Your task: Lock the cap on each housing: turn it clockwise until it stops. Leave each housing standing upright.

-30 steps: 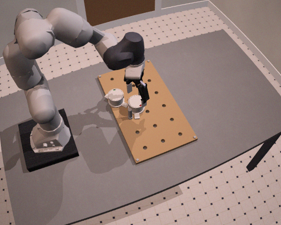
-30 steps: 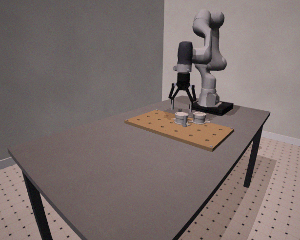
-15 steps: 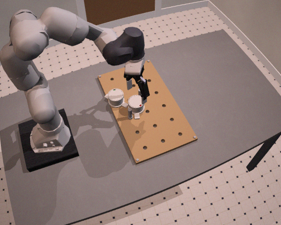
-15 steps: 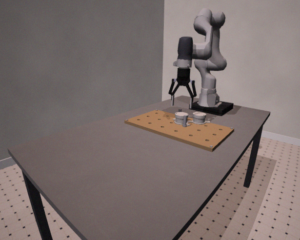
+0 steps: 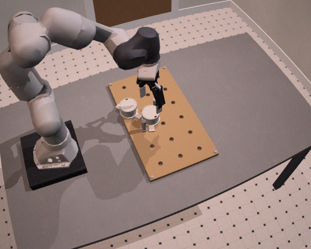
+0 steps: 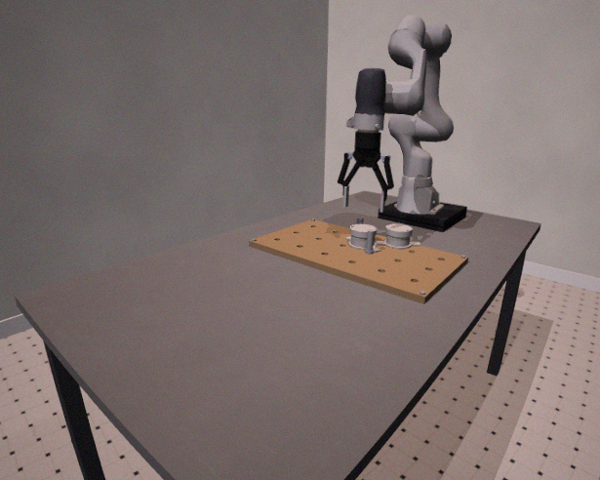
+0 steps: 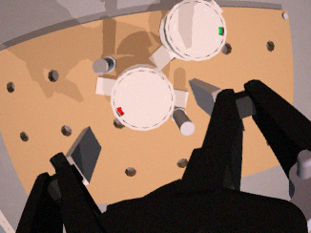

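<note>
With its fingers spread and nothing between them, the gripper (image 5: 150, 100) (image 6: 364, 202) (image 7: 142, 116) hangs above the pegboard (image 5: 183, 149) (image 6: 342, 268) (image 7: 153, 183) — red-marked cap (image 5: 149, 111) (image 6: 363, 227) (image 7: 143, 97) and green-marked cap (image 5: 128, 104) (image 6: 398, 227) (image 7: 195, 30) sit on upright housings. Probably between turns — next, centre over whichever cap remains unlocked, descend, grip, twist clockwise.

Two white capped housings (image 5: 150, 118) (image 5: 128, 112) (image 6: 362, 238) (image 6: 398, 237) (image 7: 143, 97) (image 7: 196, 30), upright.

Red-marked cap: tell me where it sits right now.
In the wrist view, the red-marked cap sits left of centre, between two grey pegs and below-left of the green-marked cap.
</note>
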### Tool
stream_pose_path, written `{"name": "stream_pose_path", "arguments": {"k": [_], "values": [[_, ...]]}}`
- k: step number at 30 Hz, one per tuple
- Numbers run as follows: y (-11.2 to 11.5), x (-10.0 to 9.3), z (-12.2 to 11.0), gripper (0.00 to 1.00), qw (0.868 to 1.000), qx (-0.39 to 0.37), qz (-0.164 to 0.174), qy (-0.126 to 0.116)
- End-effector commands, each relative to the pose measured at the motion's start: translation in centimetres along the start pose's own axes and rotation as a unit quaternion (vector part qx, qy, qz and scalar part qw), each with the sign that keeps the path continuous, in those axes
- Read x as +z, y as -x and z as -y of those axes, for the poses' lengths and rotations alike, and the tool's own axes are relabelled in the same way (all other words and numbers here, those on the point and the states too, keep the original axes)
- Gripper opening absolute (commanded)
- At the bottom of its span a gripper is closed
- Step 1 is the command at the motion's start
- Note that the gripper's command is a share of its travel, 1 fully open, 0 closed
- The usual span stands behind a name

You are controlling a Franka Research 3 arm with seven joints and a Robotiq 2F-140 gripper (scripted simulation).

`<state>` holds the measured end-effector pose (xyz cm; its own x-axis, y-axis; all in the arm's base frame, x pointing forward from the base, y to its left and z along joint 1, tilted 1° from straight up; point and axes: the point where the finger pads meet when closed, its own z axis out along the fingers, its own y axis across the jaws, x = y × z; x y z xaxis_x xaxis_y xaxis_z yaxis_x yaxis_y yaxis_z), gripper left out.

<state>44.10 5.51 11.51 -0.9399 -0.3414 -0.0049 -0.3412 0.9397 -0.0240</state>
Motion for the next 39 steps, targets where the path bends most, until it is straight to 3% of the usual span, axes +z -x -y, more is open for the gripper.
{"name": "stream_pose_path", "arguments": {"k": [1, 7, 10, 13, 20, 22, 23, 37, 39], "values": [[-0.15, -0.12, -0.26, 0.78, 1.0, -0.002, -0.003, 0.002], [-0.15, -0.13, -0.26, 0.78, 1.0, -0.003, -0.003, 0.002], [-0.13, -0.13, -0.26, 0.78, 0.999, -0.054, -0.003, 0.002], [-0.1, -0.15, -0.27, 0.78, 0.986, -0.168, -0.003, 0.001], [-0.03, -0.1, -0.28, 0.78, 0.963, -0.271, -0.006, -0.011], [-0.03, -0.1, -0.28, 0.78, 0.963, -0.271, -0.006, -0.011], [-0.02, -0.09, -0.28, 0.78, 0.951, -0.308, -0.007, -0.015], [-0.02, -0.09, -0.28, 0.78, 0.876, -0.482, -0.01, -0.019], [-0.02, -0.09, -0.28, 0.78, 0.876, -0.482, -0.01, -0.019]]}}
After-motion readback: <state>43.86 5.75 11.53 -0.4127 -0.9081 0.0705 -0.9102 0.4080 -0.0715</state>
